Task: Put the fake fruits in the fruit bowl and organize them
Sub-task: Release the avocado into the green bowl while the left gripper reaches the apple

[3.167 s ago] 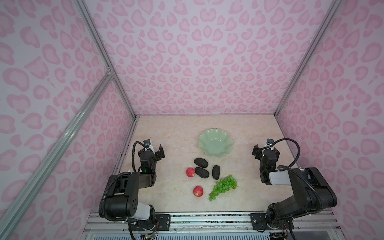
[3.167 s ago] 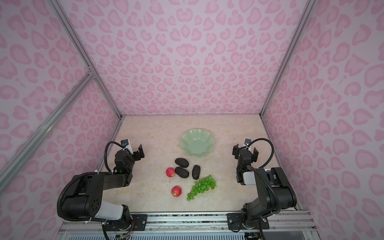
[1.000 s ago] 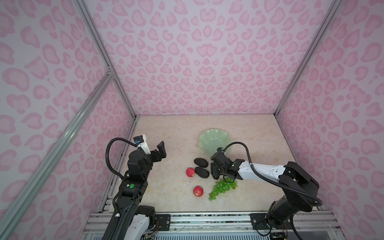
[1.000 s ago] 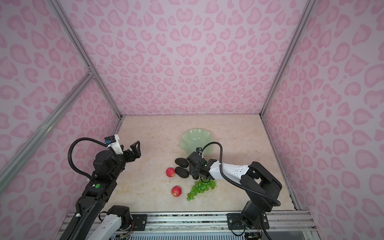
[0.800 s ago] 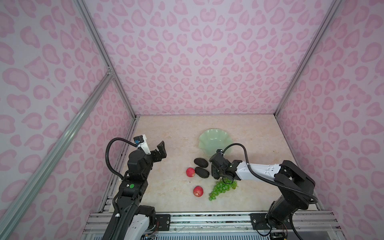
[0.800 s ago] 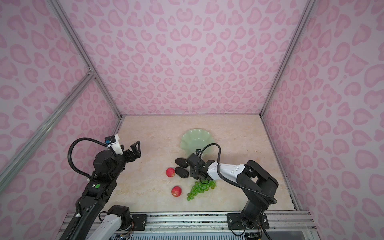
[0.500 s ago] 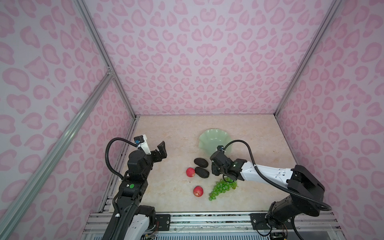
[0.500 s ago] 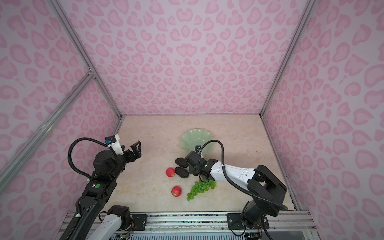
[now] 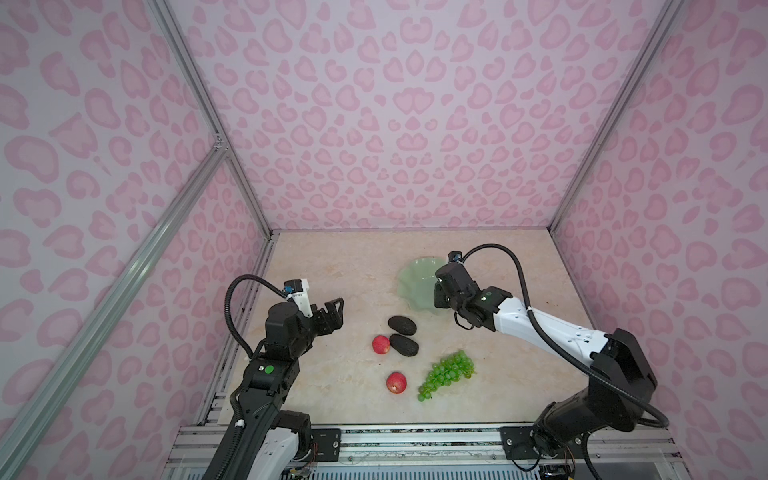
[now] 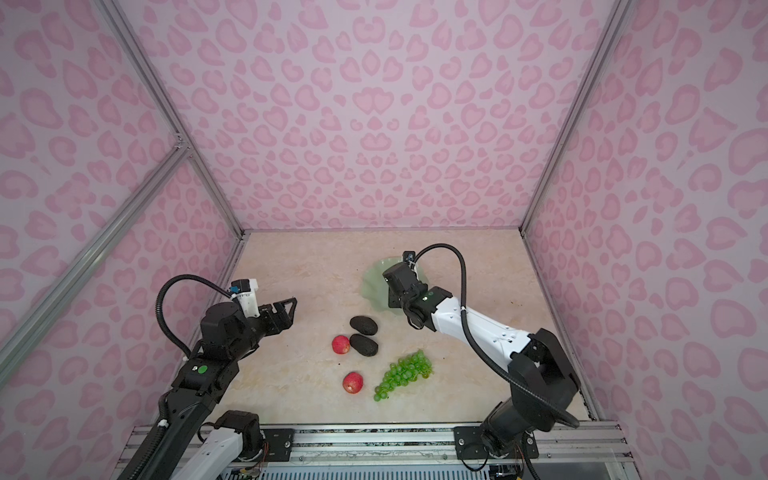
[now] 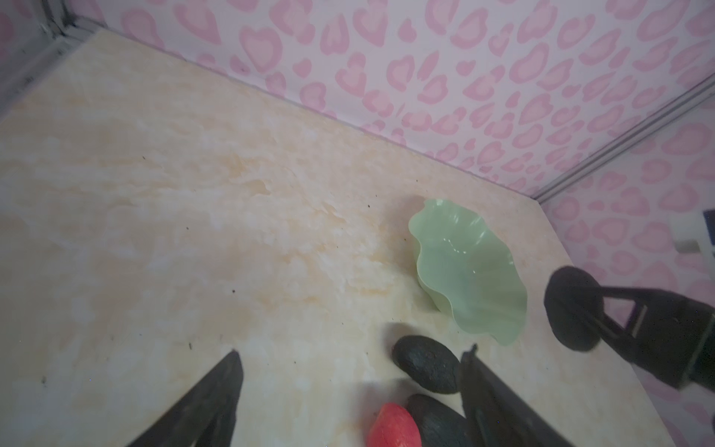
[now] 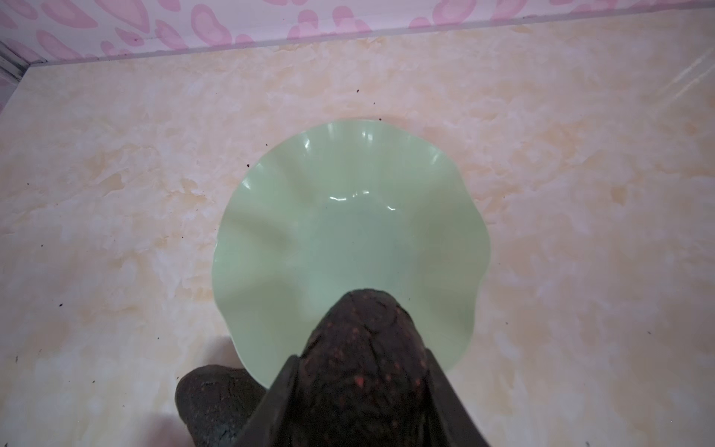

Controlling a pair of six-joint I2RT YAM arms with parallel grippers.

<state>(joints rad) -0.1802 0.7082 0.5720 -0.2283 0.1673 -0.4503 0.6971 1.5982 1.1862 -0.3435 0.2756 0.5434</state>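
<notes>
Right hand (image 12: 358,387) pinches a dark avocado (image 12: 363,333) over the near rim of the empty bowl (image 12: 271,216) just ahead, seemingly poised to drop it in; left hand (image 11: 352,354) spread, idle, holding nothing.

Glossy smooth pale-green fruit bowl (image 12: 267,216), rough pitted matt dark avocado (image 12: 363,348) over the bowl's rim, marble-look tabletop (image 12: 116,193), shiny grapes (image 9: 445,373)
</notes>
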